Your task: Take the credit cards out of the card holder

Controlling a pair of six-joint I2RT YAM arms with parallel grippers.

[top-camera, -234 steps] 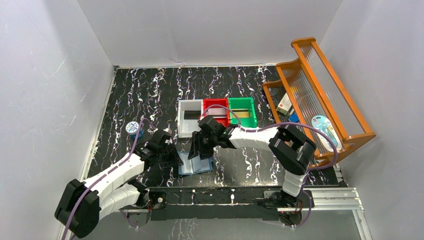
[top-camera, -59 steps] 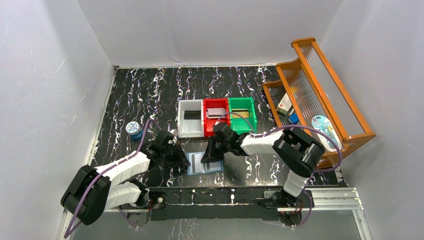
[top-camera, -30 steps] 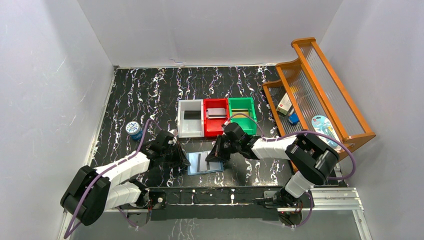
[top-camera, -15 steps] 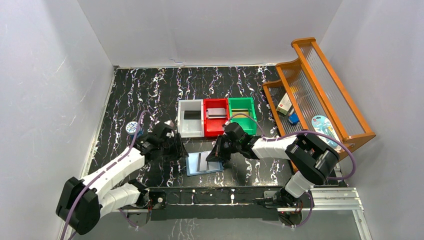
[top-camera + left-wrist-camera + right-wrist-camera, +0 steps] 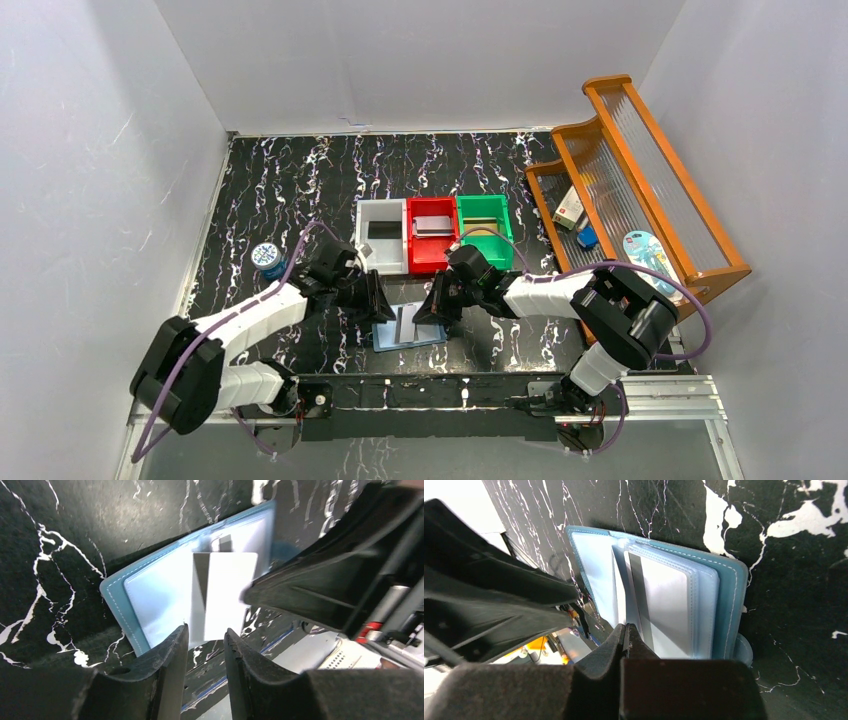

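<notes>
L gripper (image 5: pixel 206 630): my fingers are apart (small gap), over the card holder's (image 5: pixel 150 600) edge.
R gripper (image 5: pixel 626 627): my fingers are pressed together, tips on the clear pockets (image 5: pixel 704 605).
Card holder: blue, open flat on the black table (image 5: pixel 300 180), btw my 2 grippers.
Credit card (image 5: pixel 225 595): pale grey w/ dark stripe, lying on the holder's inside.

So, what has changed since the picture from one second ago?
The left hand has swung right, up to the left edge of the open pale blue bifold card holder, and its fingers have parted. The shut right hand, the holder and the pale grey plastic card in it stayed where they were.
</notes>
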